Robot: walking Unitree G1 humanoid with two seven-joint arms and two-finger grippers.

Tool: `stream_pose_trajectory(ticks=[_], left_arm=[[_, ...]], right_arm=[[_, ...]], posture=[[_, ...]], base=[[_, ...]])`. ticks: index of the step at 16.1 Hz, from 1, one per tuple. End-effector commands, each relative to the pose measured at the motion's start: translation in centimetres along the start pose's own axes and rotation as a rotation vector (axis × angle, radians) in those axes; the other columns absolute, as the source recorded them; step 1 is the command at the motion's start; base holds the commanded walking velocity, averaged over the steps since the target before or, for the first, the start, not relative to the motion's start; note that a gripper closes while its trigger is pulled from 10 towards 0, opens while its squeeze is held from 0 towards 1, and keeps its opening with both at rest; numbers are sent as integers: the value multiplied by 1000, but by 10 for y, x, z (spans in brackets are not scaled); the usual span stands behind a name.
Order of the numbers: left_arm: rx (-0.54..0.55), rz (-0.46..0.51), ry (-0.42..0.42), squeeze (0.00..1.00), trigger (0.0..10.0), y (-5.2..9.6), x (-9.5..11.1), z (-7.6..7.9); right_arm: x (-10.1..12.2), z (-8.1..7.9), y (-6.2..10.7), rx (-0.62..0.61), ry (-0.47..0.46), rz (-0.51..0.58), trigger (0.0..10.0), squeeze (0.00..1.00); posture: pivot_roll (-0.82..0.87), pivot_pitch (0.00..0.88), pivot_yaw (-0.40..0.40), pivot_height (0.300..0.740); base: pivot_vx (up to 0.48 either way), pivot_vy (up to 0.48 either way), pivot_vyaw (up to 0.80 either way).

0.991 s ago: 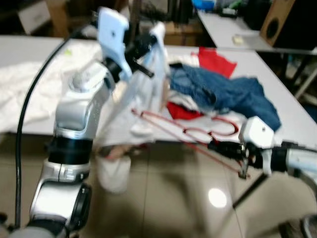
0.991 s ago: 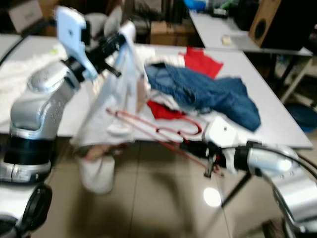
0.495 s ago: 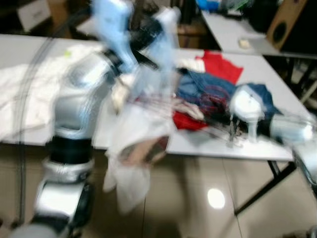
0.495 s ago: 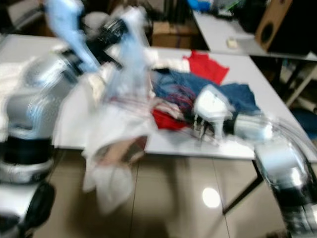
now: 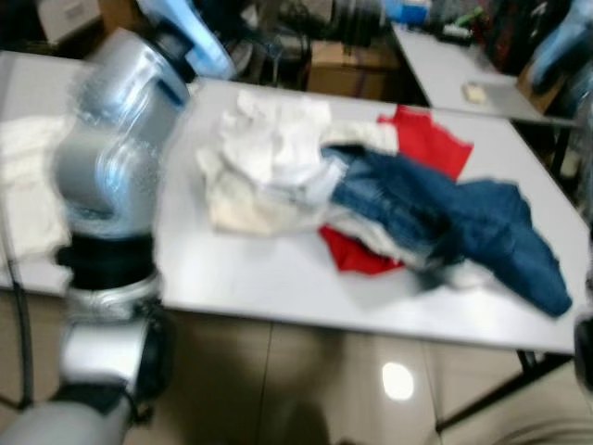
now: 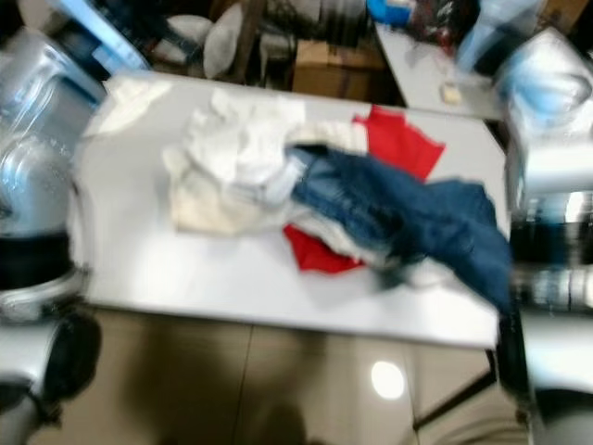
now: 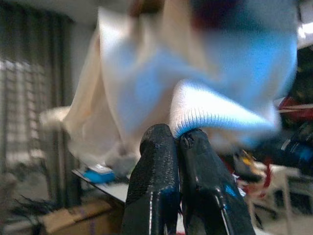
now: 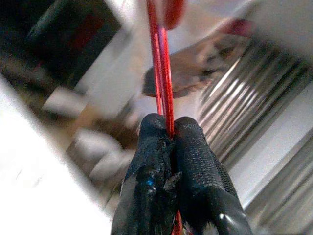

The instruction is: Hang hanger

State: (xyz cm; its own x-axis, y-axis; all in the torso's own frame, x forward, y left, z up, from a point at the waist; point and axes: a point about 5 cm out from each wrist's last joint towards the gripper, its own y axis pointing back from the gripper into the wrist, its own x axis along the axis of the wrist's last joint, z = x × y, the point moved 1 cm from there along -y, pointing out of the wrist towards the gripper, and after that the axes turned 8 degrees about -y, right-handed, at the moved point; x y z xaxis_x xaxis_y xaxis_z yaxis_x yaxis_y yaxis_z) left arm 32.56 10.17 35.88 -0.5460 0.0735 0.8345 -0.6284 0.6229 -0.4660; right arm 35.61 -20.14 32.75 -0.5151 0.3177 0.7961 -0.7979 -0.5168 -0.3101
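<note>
Our right gripper (image 8: 168, 128) had its jaws clamped on the red hanger (image 8: 160, 73); our left gripper (image 7: 177, 139) pinched a white garment (image 7: 205, 88), raised above the surface (image 5: 278, 278) of heaped clothes (image 5: 371, 199).

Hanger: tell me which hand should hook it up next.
The right hand, probably. Its fingers are shut on the red hanger, so it can lift the hanger toward a rail. The left hand is pinching the white garment, so it is busy holding cloth.
</note>
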Motion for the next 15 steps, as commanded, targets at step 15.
stream_pose_trajectory(ticks=[15], left_arm=[[305, -638, -119, 0, 10000, 33, -152, -1]], right_arm=[[-11, -87, 158, 777, -262, -474, 10000, 0]], posture=[[7, 0, -22, 740]], base=[[47, 0, 0]])
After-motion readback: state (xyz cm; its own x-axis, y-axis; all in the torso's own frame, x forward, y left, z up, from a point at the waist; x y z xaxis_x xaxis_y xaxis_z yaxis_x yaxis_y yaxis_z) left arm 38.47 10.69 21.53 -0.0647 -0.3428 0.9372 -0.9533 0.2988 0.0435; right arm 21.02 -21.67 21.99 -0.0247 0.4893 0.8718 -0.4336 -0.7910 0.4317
